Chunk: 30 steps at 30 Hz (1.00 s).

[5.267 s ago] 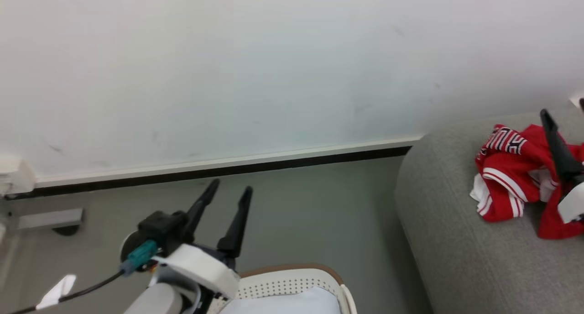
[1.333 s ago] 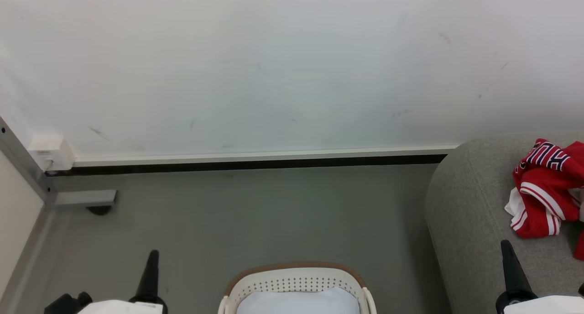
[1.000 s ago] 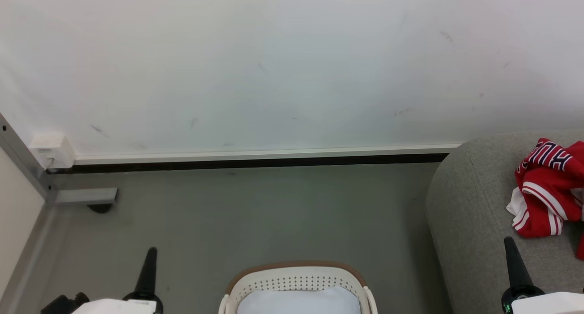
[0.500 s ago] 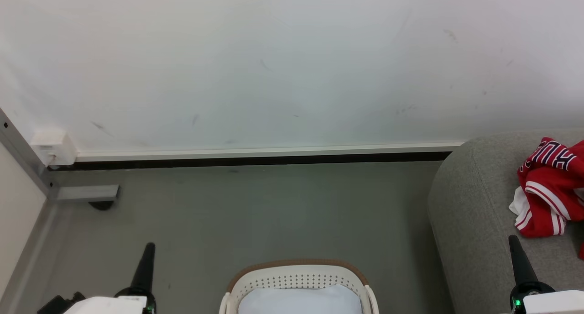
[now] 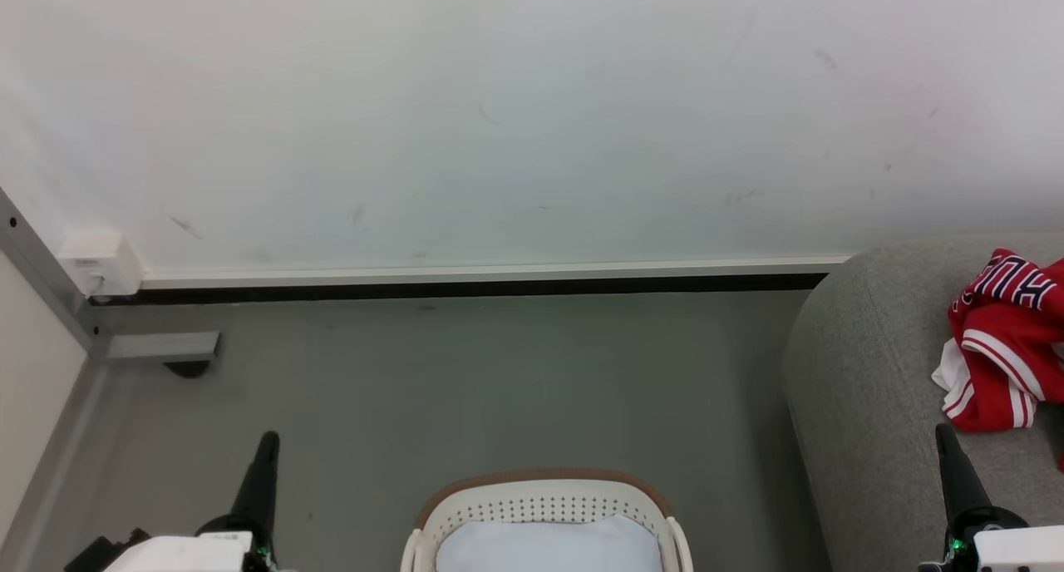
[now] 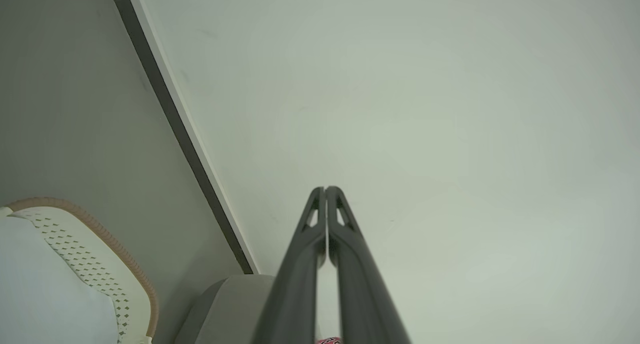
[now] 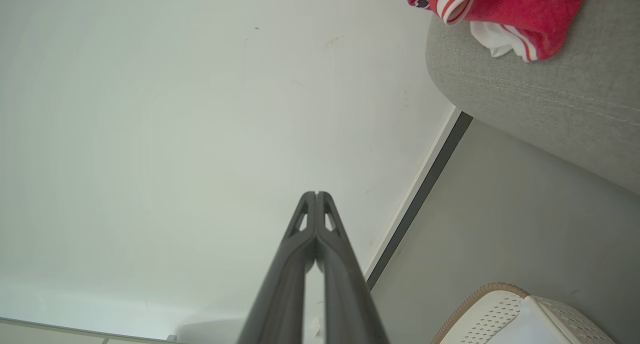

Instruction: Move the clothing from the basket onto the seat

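Long, tapering matt-black plastic fingers with slotted tips join boxy white wrist housings bearing tiny green lights.

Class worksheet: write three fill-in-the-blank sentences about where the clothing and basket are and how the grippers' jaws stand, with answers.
The red clothing lies on the grey ____.
The basket stands on the ____.
The left gripper and right gripper both have their jaws ____.
Missing words: seat; floor; shut.
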{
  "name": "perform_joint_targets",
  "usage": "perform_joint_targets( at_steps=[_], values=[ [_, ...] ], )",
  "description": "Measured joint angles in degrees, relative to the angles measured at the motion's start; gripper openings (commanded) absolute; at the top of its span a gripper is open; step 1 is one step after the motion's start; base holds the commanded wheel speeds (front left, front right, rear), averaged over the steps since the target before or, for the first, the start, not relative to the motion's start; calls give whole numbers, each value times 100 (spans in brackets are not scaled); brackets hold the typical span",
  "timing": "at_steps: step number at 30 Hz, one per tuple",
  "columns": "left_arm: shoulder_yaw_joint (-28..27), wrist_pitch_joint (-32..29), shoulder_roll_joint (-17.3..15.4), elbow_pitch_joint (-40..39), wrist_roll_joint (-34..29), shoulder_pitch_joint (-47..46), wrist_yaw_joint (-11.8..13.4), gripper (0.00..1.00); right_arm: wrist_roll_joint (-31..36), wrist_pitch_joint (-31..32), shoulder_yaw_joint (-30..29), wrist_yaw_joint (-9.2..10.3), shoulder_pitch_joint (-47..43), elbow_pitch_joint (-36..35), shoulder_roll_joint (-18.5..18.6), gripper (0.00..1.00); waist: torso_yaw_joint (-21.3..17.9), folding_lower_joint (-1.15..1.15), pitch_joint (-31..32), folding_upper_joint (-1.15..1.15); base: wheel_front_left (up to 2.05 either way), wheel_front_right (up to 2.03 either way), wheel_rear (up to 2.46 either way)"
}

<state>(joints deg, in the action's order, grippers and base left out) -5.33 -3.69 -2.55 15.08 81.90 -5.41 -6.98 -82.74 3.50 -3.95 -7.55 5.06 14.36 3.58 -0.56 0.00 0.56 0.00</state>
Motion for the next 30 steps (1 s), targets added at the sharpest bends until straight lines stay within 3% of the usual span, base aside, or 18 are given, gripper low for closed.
perform_joint_targets(
  at_steps=[30],
  values=[
    [-119, -285, -10, -91, 1007, -56, -38, 0, -1001, 278, -218, 0, 76, -18, -35, 0, 56, 0, -74, 0, 0, 0, 0]
  ],
)
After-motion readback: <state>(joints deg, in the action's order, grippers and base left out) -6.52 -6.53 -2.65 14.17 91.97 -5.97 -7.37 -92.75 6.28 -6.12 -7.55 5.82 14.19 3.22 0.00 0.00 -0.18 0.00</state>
